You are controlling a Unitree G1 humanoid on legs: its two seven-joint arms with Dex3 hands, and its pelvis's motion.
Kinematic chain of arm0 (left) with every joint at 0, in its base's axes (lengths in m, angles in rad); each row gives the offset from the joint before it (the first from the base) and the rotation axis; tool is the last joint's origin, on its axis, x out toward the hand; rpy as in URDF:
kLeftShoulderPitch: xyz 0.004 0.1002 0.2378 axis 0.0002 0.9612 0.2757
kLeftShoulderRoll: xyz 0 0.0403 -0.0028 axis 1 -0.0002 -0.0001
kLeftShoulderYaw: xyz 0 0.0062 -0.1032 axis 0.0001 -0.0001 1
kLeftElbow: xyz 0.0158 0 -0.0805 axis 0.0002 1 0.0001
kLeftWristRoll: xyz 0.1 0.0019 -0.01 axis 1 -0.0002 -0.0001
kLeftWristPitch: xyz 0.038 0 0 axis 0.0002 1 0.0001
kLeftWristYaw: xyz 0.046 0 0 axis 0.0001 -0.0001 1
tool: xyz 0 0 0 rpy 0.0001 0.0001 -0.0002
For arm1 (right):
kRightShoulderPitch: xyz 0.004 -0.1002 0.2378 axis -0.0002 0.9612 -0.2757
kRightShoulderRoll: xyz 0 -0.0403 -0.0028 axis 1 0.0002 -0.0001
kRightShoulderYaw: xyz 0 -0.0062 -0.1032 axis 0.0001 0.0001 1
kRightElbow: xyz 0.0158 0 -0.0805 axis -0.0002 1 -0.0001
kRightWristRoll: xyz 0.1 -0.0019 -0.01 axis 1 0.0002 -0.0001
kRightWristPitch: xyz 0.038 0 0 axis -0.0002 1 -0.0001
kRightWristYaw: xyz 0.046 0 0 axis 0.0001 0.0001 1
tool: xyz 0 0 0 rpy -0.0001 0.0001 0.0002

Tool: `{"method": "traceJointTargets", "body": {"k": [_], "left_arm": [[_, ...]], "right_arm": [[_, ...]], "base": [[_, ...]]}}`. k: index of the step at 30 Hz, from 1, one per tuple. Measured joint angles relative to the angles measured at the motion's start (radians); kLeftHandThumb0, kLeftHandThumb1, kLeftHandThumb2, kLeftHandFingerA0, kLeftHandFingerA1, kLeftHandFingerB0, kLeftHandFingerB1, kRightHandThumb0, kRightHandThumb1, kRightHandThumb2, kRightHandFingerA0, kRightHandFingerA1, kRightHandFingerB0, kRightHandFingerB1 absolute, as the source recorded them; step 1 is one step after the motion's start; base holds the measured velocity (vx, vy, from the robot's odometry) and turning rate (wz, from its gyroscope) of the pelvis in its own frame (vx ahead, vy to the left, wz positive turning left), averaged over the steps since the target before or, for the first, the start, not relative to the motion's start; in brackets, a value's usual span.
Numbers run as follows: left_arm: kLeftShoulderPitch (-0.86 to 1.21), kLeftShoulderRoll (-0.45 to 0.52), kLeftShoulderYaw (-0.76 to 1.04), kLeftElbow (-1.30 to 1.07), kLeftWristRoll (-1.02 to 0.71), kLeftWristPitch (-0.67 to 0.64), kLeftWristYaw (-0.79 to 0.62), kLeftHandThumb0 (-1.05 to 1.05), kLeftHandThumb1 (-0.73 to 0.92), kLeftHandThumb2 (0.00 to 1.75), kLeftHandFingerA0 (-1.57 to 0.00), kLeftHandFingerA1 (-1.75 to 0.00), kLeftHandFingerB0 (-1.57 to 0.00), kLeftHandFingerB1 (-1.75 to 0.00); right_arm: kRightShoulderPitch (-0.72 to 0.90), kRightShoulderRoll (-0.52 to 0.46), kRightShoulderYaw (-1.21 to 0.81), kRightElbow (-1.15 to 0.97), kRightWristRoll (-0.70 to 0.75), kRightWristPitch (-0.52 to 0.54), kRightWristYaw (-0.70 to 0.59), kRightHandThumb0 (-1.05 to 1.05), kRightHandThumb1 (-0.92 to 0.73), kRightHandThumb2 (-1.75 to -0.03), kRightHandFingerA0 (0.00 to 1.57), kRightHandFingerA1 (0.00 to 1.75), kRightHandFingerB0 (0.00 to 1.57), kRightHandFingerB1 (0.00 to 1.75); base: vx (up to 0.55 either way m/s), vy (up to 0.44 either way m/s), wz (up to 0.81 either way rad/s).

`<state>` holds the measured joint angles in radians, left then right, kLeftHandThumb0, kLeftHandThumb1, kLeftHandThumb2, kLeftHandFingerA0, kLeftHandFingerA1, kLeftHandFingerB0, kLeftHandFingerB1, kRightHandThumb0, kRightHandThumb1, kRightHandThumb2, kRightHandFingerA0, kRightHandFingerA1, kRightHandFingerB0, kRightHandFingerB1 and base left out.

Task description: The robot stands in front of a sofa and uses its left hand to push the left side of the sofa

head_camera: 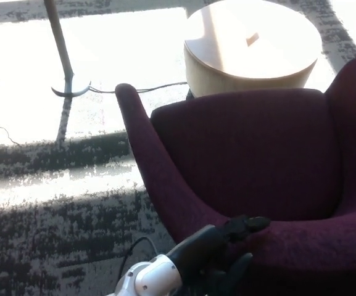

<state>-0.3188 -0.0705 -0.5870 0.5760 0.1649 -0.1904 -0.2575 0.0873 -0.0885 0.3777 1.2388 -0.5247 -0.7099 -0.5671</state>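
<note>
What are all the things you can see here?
sofa: one, dark red, fills the right and middle of the picture
round table: one, pale wood, behind the sofa in bright sun
small block: one, light brown, on top of the table
lamp stand: one, thin pole with a curved foot, upper left
cable: one, dark, along the floor from the stand toward the table
carpet: grey, speckled, under everything
left hand: one, black, at the sofa's left front edge, thumb on top of the cushion rim
right hand: not in view
</note>
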Motion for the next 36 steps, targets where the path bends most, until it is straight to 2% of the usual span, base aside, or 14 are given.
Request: {"method": "traceJointTargets", "body": {"k": [11,12,13,15,21,22,23,26,27,28,29,32,33,36], "left_arm": [[-0.065,-0.089,-0.108,0.018,0.089,0.074,-0.004,-0.86,0.79,1.22,0.00,-0.34,-0.06,-0.21],[-0.066,-0.094,-0.112,0.018,0.093,0.079,-0.004,-0.89,0.92,0.80,-0.05,-0.33,-0.06,-0.25],[-0.067,-0.101,-0.115,0.018,0.099,0.085,-0.004,-0.81,0.75,1.18,-0.01,-0.40,-0.06,-0.26],[-0.067,-0.112,-0.119,0.017,0.106,0.094,-0.003,-0.86,0.79,1.22,0.00,-0.36,-0.11,-0.22],[-0.083,-0.146,-0.139,0.040,0.135,0.107,0.004,-0.91,0.79,1.20,-0.02,-0.35,-0.08,-0.19],[-0.083,-0.149,-0.139,0.041,0.136,0.109,0.004,-0.96,0.92,0.82,-0.05,-0.32,-0.07,-0.22],[-0.083,-0.157,-0.140,0.043,0.140,0.114,0.005,-0.91,0.79,1.21,0.00,-0.35,-0.08,-0.19],[-0.084,-0.167,-0.140,0.046,0.145,0.122,0.005,-0.92,0.79,1.21,0.00,-0.34,-0.07,-0.19],[-0.085,-0.172,-0.141,0.047,0.147,0.128,0.006,-0.90,0.92,0.78,-0.04,-0.32,-0.03,-0.25],[-0.086,-0.174,-0.142,0.048,0.148,0.130,0.006,-0.90,0.92,0.78,-0.04,-0.32,-0.03,-0.25],[-0.087,-0.175,-0.144,0.049,0.148,0.130,0.006,-0.92,0.79,1.17,-0.07,-0.36,-0.05,-0.18],[-0.096,-0.175,-0.152,0.053,0.151,0.132,0.006,-0.87,0.78,1.21,0.00,-0.38,-0.09,-0.22],[-0.098,-0.175,-0.155,0.054,0.152,0.132,0.006,-0.93,0.91,0.80,-0.05,-0.33,-0.07,-0.23],[-0.099,-0.179,-0.159,0.054,0.156,0.137,0.006,-0.92,0.92,0.79,-0.04,-0.33,-0.05,-0.23]], "right_arm": [[-0.023,-0.010,0.027,-0.014,-0.024,0.007,-0.024,-0.55,-0.76,-0.63,0.59,0.68,0.59,0.41],[-0.023,-0.011,0.028,-0.016,-0.024,0.008,-0.025,-0.54,-0.76,-0.62,0.60,0.65,0.60,0.41],[-0.023,-0.012,0.029,-0.018,-0.025,0.008,-0.028,-0.53,-0.76,-0.63,0.59,0.60,0.59,0.41],[-0.023,-0.013,0.030,-0.019,-0.026,0.008,-0.033,-0.54,-0.77,-0.64,0.55,0.45,0.55,0.39],[-0.024,-0.022,0.055,-0.012,-0.040,0.019,-0.057,-0.53,-0.77,-0.64,0.51,0.43,0.52,0.38],[-0.024,-0.023,0.056,-0.011,-0.041,0.021,-0.059,-0.52,-0.77,-0.64,0.51,0.43,0.54,0.39],[-0.024,-0.023,0.061,-0.012,-0.044,0.027,-0.063,-0.51,-0.76,-0.63,0.56,0.47,0.58,0.40],[-0.024,-0.023,0.067,-0.012,-0.048,0.032,-0.066,-0.53,-0.77,-0.63,0.54,0.51,0.59,0.40],[-0.025,-0.023,0.070,-0.013,-0.051,0.034,-0.068,-0.54,-0.77,-0.63,0.56,0.53,0.62,0.41],[-0.025,-0.024,0.072,-0.013,-0.053,0.035,-0.069,-0.54,-0.77,-0.63,0.56,0.53,0.62,0.41],[-0.025,-0.024,0.073,-0.012,-0.055,0.036,-0.071,-0.53,-0.77,-0.63,0.59,0.52,0.63,0.41],[-0.026,-0.025,0.083,-0.011,-0.060,0.038,-0.081,-0.52,-0.77,-0.63,0.62,0.50,0.64,0.41],[-0.026,-0.025,0.084,-0.012,-0.062,0.038,-0.085,-0.50,-0.76,-0.63,0.62,0.48,0.65,0.41],[-0.027,-0.028,0.091,-0.015,-0.066,0.038,-0.093,-0.52,-0.77,-0.64,0.63,0.45,0.65,0.41]], "base": [[0.00,0.000,0.00],[0.00,0.000,0.00],[0.00,0.000,0.00],[0.00,0.000,0.00],[0.00,0.000,0.00],[0.00,0.000,0.00],[0.00,0.000,0.00],[0.00,0.000,0.00],[0.00,0.000,0.00],[0.00,0.000,0.00],[0.00,0.000,0.00],[0.00,0.000,0.00],[0.00,0.000,0.00],[0.00,0.000,0.00]]}}
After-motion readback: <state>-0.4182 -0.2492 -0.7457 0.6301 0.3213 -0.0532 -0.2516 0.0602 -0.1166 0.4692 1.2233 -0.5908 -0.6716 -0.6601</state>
